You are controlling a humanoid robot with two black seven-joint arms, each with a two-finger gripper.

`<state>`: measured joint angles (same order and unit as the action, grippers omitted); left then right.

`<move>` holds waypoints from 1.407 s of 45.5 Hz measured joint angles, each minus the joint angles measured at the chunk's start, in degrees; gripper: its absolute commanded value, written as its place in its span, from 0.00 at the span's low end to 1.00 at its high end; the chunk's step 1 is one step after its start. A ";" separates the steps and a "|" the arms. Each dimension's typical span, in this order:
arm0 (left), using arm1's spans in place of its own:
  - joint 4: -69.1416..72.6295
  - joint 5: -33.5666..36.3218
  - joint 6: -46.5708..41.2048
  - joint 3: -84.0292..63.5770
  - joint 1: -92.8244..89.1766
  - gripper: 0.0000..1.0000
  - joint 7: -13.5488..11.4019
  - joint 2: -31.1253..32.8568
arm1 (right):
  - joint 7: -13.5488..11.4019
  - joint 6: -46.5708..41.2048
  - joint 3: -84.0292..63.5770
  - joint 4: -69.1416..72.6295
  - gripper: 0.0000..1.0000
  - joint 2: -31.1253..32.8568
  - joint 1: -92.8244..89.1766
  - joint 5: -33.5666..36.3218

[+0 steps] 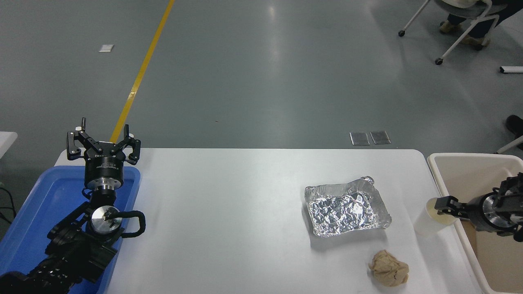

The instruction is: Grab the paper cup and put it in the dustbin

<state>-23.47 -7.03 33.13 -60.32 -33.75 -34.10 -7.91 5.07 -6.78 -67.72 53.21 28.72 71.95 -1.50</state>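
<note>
The paper cup stands upright near the table's right edge, white with a cream inside. My right gripper reaches in from the right edge, pointing steeply down at the cup's mouth and covering part of the rim. It is seen side on, and I cannot see whether it holds the cup. The dustbin is a large beige bin just right of the table, beside the cup, and my right arm passes over it. My left gripper is parked open above the blue tray at the far left.
A crumpled foil tray lies left of the cup. A tan paper ball sits near the table's front edge. The blue tray is at the far left. A seated person's feet and chair are at the top right.
</note>
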 measured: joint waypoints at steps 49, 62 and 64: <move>-0.01 0.00 -0.03 0.01 0.00 0.99 -0.01 0.00 | 0.34 0.79 -2.56 14.05 0.00 7.43 18.26 -9.00; 0.00 0.00 -0.05 0.02 -0.01 0.99 0.00 0.00 | 0.56 -1.78 -13.12 35.17 0.00 5.27 44.54 -12.22; 0.00 0.01 -0.05 0.02 -0.01 0.99 0.00 0.00 | 0.61 -2.91 -13.99 37.01 0.00 4.74 47.78 -12.38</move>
<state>-23.46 -7.02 33.08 -60.30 -33.76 -34.10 -7.91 5.67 -9.69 -81.71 90.21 33.46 119.73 -13.88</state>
